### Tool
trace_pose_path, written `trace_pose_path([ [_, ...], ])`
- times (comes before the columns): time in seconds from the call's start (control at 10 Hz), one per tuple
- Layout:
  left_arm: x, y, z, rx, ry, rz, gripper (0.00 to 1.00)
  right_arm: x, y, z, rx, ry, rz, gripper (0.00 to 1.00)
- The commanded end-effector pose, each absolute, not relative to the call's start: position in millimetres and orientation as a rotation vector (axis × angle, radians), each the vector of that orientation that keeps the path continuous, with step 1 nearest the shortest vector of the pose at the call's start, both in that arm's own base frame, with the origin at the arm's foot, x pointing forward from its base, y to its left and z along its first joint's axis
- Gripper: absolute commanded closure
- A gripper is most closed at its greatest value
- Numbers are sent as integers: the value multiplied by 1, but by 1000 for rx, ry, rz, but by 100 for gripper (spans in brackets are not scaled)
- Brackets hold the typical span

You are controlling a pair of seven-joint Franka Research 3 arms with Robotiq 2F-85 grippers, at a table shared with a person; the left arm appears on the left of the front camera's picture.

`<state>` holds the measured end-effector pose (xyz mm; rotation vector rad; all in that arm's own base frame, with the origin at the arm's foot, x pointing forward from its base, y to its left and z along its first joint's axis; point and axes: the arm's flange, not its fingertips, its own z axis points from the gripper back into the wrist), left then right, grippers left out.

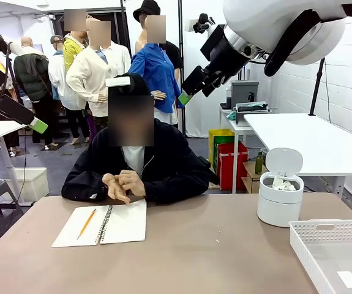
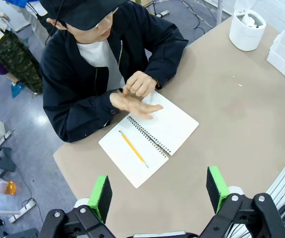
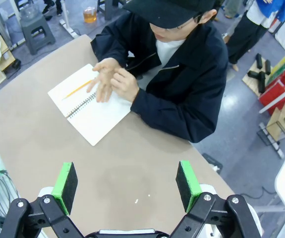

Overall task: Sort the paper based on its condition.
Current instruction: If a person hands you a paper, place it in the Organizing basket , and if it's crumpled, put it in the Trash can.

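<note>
Crumpled white paper (image 1: 281, 183) lies inside a small white lidded bin (image 1: 278, 208) at the table's right, its lid up; the left wrist view shows the paper (image 2: 250, 20) in the bin (image 2: 246, 35) too. The person's hands (image 1: 122, 184) rest on the top edge of an open spiral notebook (image 1: 123, 225) with a yellow pencil (image 1: 86, 223) on it. My left gripper (image 1: 36, 124) is raised high at the far left and stands open (image 2: 158, 193) over the table. My right gripper (image 1: 188, 95) hangs high above the middle, open (image 3: 126, 186), holding nothing.
A white slotted basket (image 1: 322, 224) sits at the front right corner with a small flat white label (image 1: 348, 279) inside. The notebook (image 3: 96, 118) lies near the person's edge. Bare tan tabletop (image 1: 206, 257) spreads between notebook, bin and basket.
</note>
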<state>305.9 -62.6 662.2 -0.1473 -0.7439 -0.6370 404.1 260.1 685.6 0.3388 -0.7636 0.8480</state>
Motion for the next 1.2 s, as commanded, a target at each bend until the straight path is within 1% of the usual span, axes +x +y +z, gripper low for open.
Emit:
trace_pose_path([
  [0.0,306,-63,662,-145,-745,-636,0,404,260,685,343,-763,841,0],
  [1.1,306,-63,662,-145,-745,-636,0,404,260,685,343,-763,841,0],
])
